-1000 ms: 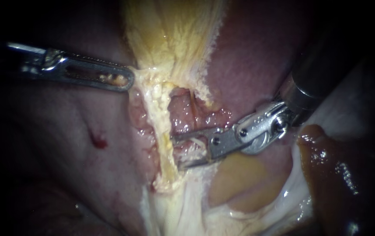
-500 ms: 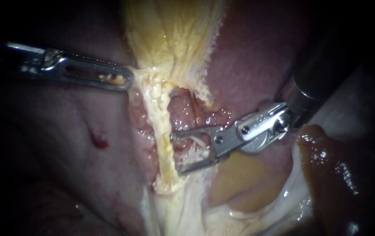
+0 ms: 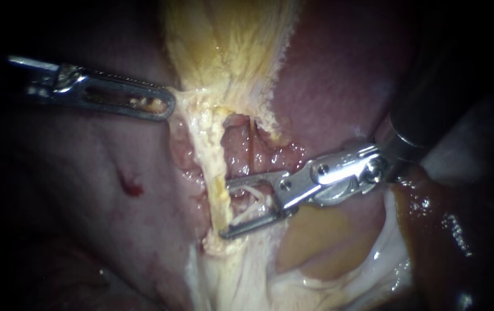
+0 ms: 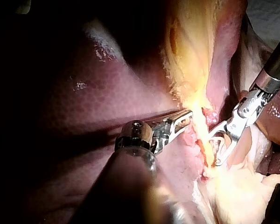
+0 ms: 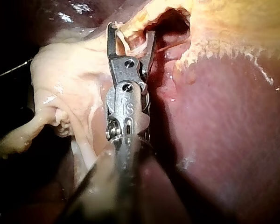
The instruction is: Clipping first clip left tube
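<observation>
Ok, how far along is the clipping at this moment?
Done: the left instrument is shut on the gallbladder edge, holding it stretched sideways. In hand: the right instrument has its jaws open around pale strands, with the tips reaching the left tube. Left: no clip shows on the tube, so the jaws have yet to straddle it fully and close.

Carrying surface is the liver (image 3: 339,75), pink-purple, filling every view. Yellow tissue (image 3: 224,52) lies directly on it, a fibrous band down the middle. Small red spot (image 3: 130,185) on bare liver beside the band. Dark brown tissue (image 3: 448,230) at endoscope lower right.
</observation>
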Available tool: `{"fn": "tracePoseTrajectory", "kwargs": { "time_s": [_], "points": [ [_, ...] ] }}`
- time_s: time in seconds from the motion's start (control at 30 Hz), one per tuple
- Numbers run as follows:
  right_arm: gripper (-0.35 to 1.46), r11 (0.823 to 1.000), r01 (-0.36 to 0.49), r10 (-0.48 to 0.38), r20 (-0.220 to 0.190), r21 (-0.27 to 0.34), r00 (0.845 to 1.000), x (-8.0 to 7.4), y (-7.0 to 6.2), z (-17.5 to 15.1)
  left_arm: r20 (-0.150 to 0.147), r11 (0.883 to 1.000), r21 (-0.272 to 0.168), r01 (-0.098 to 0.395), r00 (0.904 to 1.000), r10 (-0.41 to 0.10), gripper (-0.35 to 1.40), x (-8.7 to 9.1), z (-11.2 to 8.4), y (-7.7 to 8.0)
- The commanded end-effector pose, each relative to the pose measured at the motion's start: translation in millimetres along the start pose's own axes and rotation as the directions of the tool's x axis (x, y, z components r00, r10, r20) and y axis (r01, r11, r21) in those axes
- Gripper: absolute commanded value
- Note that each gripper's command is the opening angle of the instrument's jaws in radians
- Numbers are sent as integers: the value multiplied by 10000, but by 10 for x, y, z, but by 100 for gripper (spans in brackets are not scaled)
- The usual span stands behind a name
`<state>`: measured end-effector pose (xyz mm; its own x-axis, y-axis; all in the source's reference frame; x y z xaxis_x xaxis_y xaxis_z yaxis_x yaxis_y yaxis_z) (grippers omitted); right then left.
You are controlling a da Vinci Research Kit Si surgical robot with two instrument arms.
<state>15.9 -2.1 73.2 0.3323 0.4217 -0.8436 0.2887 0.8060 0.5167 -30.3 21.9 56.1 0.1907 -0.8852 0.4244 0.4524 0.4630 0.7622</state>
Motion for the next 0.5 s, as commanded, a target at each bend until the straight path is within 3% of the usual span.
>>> {"fn": "tracePoseTrajectory", "kwargs": {
  "time_s": [0.03, 0.5],
  "points": [
    [50, 10000, -33, 33, -74, 66, 10000, 1, -1, 1, -1, 10000, 0, 0, 10000, 0, -35, 0, 0, 0],
    [50, 9958, -428, 494, -818, 810, 9954, 15, -17, 20, 1, 10000, -3, 3, 10000, -3, -35, 0, 1, 0]
  ]
}}
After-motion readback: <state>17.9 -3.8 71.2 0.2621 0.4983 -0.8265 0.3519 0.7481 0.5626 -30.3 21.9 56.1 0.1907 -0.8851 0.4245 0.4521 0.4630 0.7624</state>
